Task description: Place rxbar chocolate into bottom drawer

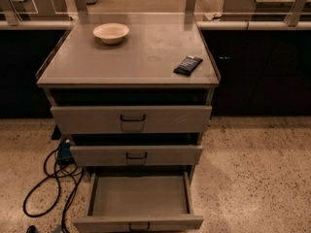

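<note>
Camera view: rxbar chocolate (188, 65) lay on the cabinet top (141, 62), and the bottom drawer (138, 196) stood pulled open.
The gripper was out of frame, so whether it was clenched or released could not be told. The bar sat near the top's right front edge, well apart from a white bowl (111, 32).

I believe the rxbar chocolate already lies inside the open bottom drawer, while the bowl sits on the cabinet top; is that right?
Not quite: the camera view shows the rxbar chocolate on the cabinet top, near its right edge; the open bottom drawer holds no bar. The bowl is on top. The gripper is out of view.
</note>
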Controlling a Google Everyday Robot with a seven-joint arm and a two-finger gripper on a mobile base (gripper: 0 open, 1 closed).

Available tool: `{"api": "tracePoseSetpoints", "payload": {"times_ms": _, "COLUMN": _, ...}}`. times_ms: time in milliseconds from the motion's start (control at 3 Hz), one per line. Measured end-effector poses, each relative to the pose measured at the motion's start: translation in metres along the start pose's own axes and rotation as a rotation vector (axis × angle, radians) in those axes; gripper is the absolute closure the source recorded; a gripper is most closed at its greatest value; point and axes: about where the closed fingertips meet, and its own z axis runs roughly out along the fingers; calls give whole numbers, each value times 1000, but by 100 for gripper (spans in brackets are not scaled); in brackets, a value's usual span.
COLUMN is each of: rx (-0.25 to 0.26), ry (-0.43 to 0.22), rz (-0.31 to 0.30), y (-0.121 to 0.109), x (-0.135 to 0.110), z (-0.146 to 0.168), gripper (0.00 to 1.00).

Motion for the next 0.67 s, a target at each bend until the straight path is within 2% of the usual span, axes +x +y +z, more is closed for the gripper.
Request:
{"api": "tracePoseSetpoints", "payload": {"times_ms": 333, "rx": 33, "ry": 143, "rz": 58, "y": -31, "x": 58, "z": 14, "gripper": 100}}
{"api": "tracePoseSetpoints", "payload": {"times_ms": 667, "rx": -3, "ry": 298, "rz": 72, "y": -29, "x": 115, "z": 38, "gripper": 100}}
